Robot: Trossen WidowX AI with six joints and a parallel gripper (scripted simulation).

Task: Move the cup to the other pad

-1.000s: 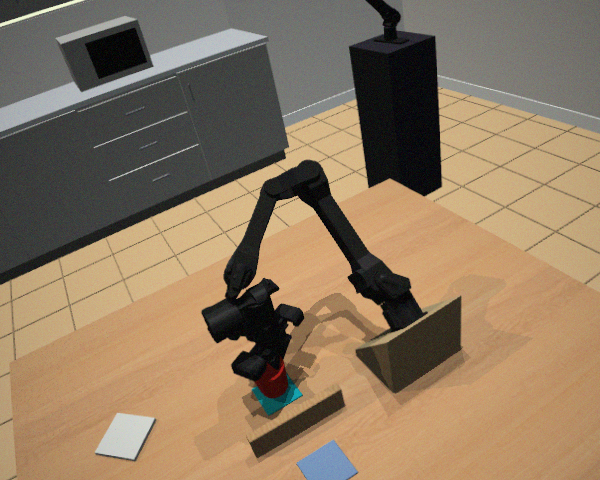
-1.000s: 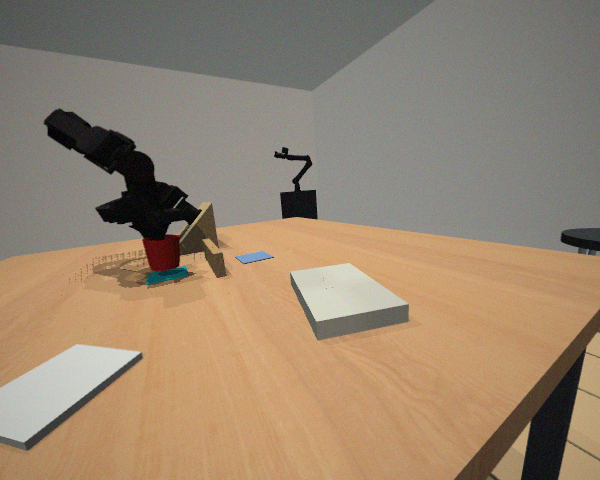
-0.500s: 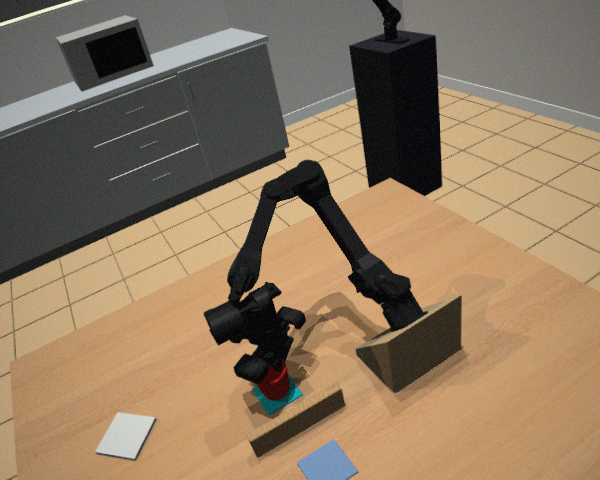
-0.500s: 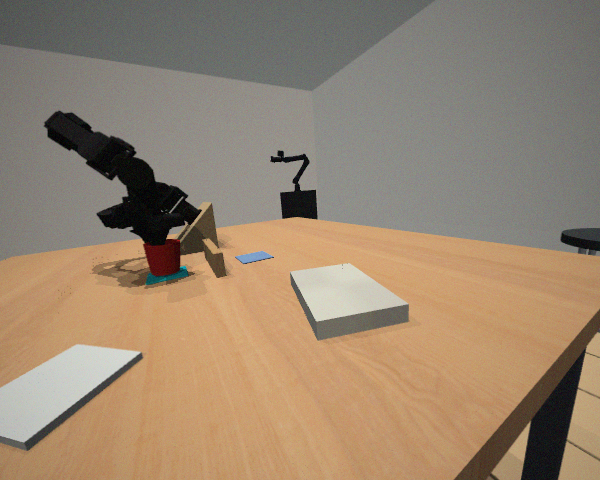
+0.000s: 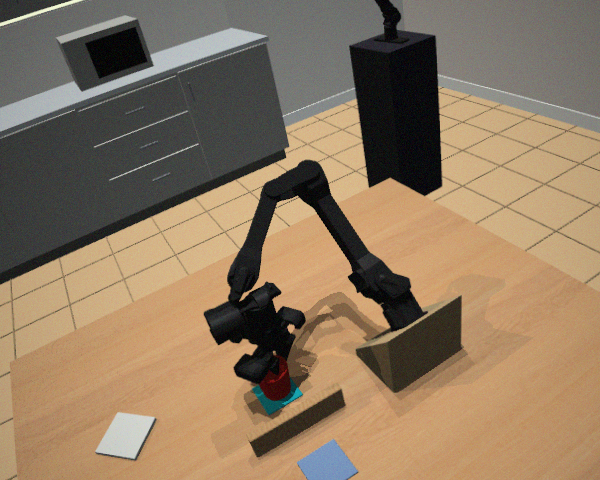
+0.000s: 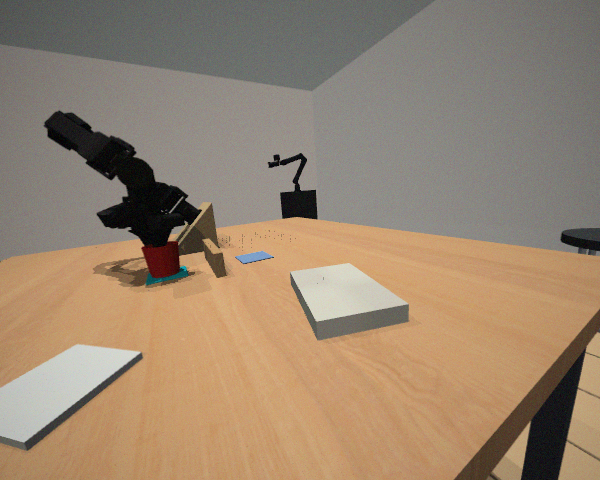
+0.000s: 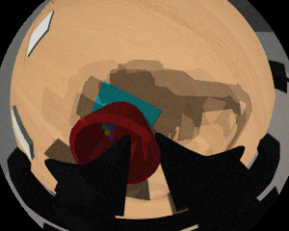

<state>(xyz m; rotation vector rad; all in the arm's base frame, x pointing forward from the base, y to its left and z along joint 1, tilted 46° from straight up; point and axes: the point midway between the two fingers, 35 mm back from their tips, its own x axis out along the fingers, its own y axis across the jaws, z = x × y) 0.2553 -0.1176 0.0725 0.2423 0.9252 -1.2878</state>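
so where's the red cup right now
In the top view the red cup stands upright on the teal pad, just behind the low wooden bar, with the gripper open around its rim.

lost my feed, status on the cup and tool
Tool open, straddling cup rim. Red cup upright on teal pad, marbles inside. Wooden bar close beside.

Even bright light, soft layered shadows, fisheye-warped wrist view, slight blur.
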